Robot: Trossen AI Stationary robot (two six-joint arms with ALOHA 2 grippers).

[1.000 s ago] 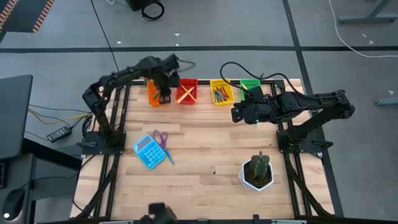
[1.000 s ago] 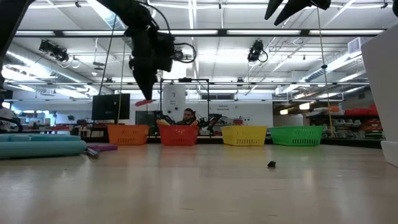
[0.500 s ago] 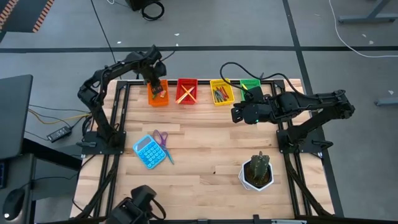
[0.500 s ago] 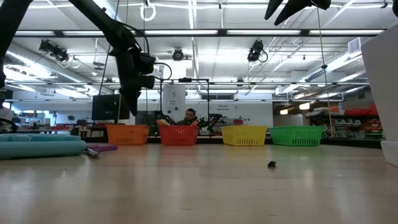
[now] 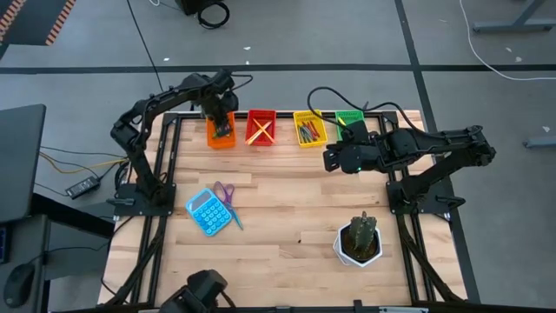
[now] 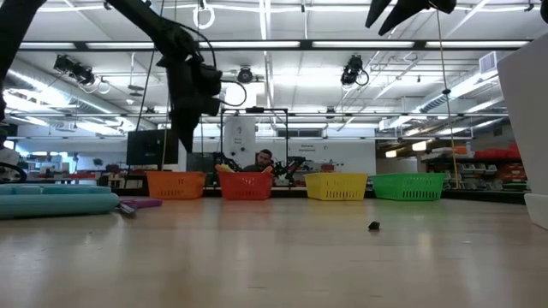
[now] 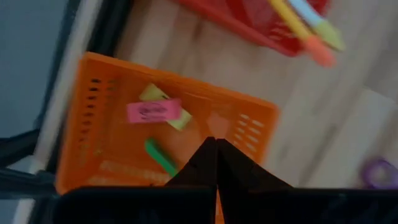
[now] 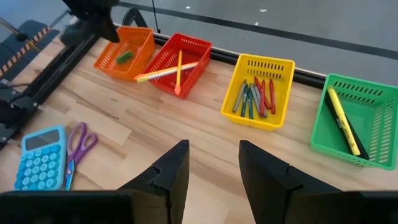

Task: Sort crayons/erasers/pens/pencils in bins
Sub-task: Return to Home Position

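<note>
My left gripper (image 5: 220, 122) hangs shut over the orange bin (image 7: 93, 143), pointing down, with nothing between its fingers (image 7: 216, 144). In that bin lie a pink eraser (image 7: 154, 112), a yellow-green eraser (image 7: 179, 121) and a green eraser (image 7: 160, 155). The red bin (image 8: 180, 62) holds two pencils (image 8: 168, 71). Several crayons (image 8: 255, 94) lie in the yellow bin (image 8: 264, 65). A yellow pen (image 8: 342, 121) and a dark one lie in the green bin (image 8: 367, 99). My right gripper (image 8: 208, 168) stands open, high over the table's right part (image 5: 330, 161).
A blue calculator (image 5: 206, 211) and purple-handled scissors (image 5: 226, 198) lie at the table's left. A white cactus pot (image 5: 360, 240) stands near the right front. A small dark speck (image 6: 374, 226) lies on the wood. The four bins line the far edge.
My left gripper has gone toward the table's left, from between the orange and red bins to above the orange bin. The pink eraser that hung at its fingertips is gone from them, and the fingers have shut.
</note>
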